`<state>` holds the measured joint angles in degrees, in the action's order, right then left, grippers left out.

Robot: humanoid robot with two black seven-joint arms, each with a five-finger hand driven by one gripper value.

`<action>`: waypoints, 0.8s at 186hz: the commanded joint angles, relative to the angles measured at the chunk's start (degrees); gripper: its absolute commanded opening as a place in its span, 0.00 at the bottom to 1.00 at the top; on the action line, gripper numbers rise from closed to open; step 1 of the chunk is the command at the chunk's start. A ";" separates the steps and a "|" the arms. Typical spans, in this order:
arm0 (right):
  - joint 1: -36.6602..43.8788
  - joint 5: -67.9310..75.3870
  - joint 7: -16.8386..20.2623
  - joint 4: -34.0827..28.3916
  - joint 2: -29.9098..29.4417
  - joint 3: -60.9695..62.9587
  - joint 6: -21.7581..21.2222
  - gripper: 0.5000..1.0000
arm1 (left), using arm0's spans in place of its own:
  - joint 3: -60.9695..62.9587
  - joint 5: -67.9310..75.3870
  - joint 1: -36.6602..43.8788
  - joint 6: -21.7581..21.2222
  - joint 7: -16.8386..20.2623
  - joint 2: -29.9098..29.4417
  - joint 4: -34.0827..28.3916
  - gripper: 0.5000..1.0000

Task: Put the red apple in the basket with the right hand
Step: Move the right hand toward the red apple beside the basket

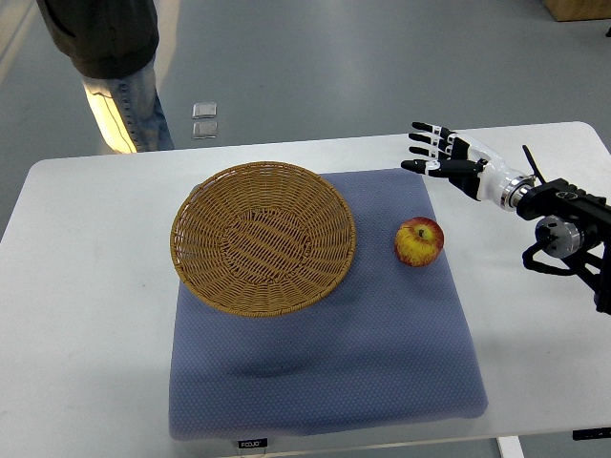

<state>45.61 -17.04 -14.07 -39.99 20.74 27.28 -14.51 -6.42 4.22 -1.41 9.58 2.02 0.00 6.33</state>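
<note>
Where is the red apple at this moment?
In the top view, the red apple lies on the blue mat, just right of the wicker basket and not touching it, below the open right hand.

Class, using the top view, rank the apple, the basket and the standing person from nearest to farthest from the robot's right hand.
1. Apple: on the blue mat, just below the right hand.
2. Basket: left of the apple.
3. Person: beyond the table, top left.

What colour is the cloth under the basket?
The cloth is a dusty blue, finely dotted, seen in the top view.
</note>
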 commanded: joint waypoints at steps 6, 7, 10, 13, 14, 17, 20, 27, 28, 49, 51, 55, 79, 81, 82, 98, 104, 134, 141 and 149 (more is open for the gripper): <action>-0.09 -0.72 0.00 0.00 0.00 0.14 0.00 0.85 | 0.00 0.00 0.00 0.00 0.00 0.00 0.09 1.00; -0.09 -0.72 0.00 0.00 0.00 0.14 0.00 0.85 | 0.00 0.00 0.00 0.00 0.00 0.00 0.00 1.00; -0.09 -0.72 0.00 0.00 0.00 0.14 0.00 0.85 | 0.00 0.00 0.00 0.00 0.00 0.00 0.00 1.00; -0.09 -0.72 0.00 0.00 0.00 0.14 0.00 0.85 | 0.00 0.00 0.00 0.00 0.00 0.00 0.09 1.00; -0.09 -0.72 0.00 0.00 0.00 0.14 0.00 0.85 | 0.00 0.00 0.00 0.00 0.00 0.00 0.09 1.00; -0.09 -0.72 0.00 0.00 0.00 0.14 0.00 0.85 | 0.00 0.00 0.00 0.00 0.00 0.00 0.09 1.00; -0.09 -0.72 0.00 0.00 0.00 0.14 0.00 0.85 | 0.00 0.00 0.00 0.00 0.00 0.00 0.09 1.00; 0.00 -0.72 0.00 0.00 0.00 0.14 0.00 0.85 | 0.00 0.00 0.00 0.00 0.00 0.00 0.00 1.00; 0.00 -0.72 0.00 0.00 0.00 0.14 0.00 0.85 | 0.00 0.00 0.00 0.00 0.00 0.00 0.00 1.00; 0.00 -0.80 0.00 0.00 0.09 0.05 -0.08 0.85 | 0.00 0.00 0.00 0.00 0.09 0.00 0.00 1.00; 0.00 -0.80 0.00 0.00 0.09 0.05 -0.08 0.85 | 0.00 0.00 0.00 0.00 0.09 0.00 0.00 1.00; 0.09 -0.89 0.00 -0.09 0.18 0.05 -0.08 0.85 | 0.00 0.00 0.00 0.00 0.09 0.00 0.09 1.00; 0.27 -1.51 0.00 -0.09 0.26 -0.12 -0.17 0.85 | 0.00 0.00 0.00 0.00 0.09 0.00 0.09 1.00; 0.27 -1.86 0.00 -0.09 0.26 -0.12 -0.17 0.85 | 0.00 0.00 0.00 0.00 0.09 0.00 0.00 1.00; 0.27 -1.86 0.00 -0.09 0.26 -0.12 -0.17 0.85 | 0.00 0.00 0.00 0.00 0.09 0.00 0.00 1.00; 0.27 -5.11 -0.08 -0.35 0.97 -0.03 -2.02 0.85 | 0.00 0.00 0.00 0.00 0.09 0.00 0.09 1.00; 0.27 -6.69 -0.08 -0.53 1.58 -0.12 -3.07 0.85 | 0.00 0.00 0.00 0.00 0.09 0.00 0.00 1.00; 0.88 -17.33 -1.75 -2.99 4.92 -0.03 -7.91 0.84 | 0.00 0.00 0.00 0.00 0.00 0.00 0.09 1.00; 0.88 -17.33 -1.75 -2.99 4.92 -0.03 -7.91 0.84 | 0.00 0.00 0.00 0.00 0.00 0.00 0.09 1.00; 1.67 -22.95 -2.28 -5.27 7.12 -0.12 -9.93 0.85 | 0.00 0.00 0.00 0.00 0.09 0.00 0.00 1.00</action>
<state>46.34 -32.49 -15.53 -42.44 24.98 27.27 -21.73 -6.42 4.22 -1.41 9.58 2.08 0.00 6.37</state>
